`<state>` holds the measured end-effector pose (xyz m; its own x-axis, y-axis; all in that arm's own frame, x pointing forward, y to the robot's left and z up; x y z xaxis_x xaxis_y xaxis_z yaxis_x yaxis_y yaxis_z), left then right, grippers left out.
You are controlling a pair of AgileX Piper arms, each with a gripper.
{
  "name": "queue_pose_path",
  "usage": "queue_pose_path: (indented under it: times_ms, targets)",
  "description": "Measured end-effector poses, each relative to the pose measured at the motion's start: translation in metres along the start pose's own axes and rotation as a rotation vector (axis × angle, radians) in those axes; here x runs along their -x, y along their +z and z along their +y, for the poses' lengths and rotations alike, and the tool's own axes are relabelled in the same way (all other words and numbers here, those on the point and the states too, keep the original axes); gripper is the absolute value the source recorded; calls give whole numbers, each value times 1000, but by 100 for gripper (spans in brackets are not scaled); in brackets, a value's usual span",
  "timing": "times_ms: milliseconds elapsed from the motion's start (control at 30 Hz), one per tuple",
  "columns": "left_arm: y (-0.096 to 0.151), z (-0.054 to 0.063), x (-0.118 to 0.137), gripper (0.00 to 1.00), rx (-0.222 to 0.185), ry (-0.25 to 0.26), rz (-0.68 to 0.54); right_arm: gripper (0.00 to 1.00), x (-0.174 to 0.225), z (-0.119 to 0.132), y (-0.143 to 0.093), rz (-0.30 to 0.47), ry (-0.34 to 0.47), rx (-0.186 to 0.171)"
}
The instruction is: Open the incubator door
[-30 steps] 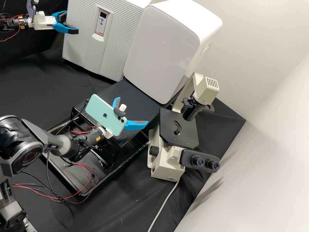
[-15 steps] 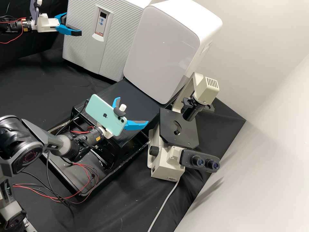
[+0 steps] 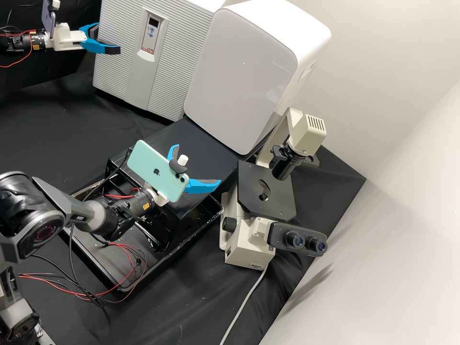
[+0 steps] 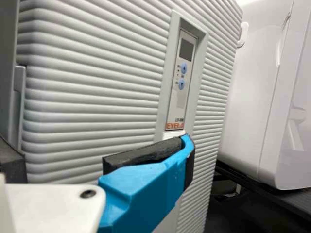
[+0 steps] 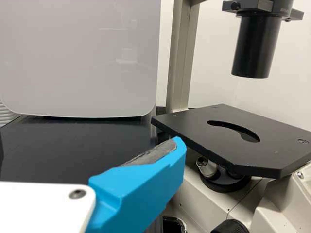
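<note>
The ribbed incubator (image 3: 196,5) stands on the black counter (image 3: 52,124), its door (image 3: 115,72) facing my left claw (image 3: 108,39) and looking shut, so I can't tell what's inside. The white rounded cabinet (image 3: 244,67) just beside it is closed too. A black tray (image 3: 173,250) holds the lower part of a black stand (image 3: 201,143), with loose red cables (image 3: 129,249) across it.

Compared with a second ago, I have the left claw slightly lower and farther across the door in the high view, though a touch back from its furthest reach. The door hasn't shifted. I read this claw as spread, one finger in front of the door near its side edge.

My right claw (image 3: 197,165) is wide and bare over the stand, near the microscope (image 3: 244,239). A green phone (image 3: 153,165) is mounted on that arm.
</note>
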<state>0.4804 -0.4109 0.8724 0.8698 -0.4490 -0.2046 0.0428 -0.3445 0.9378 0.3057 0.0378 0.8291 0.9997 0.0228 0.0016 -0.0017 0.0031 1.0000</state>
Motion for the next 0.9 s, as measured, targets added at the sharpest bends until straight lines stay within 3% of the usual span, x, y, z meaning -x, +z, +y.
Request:
queue_pose_path:
  times_ms: [567, 600, 900]
  targets:
    - [20, -2, 8, 100, -6, -10, 0, 100, 0, 0, 0, 0, 0, 0]
    - [20, -2, 8, 0, -5, -9, 0, 100, 0, 0, 0, 0, 0, 0]
    - [25, -1, 10, 0, -24, -8, 3, 100, 0, 0, 0, 0, 0, 0]
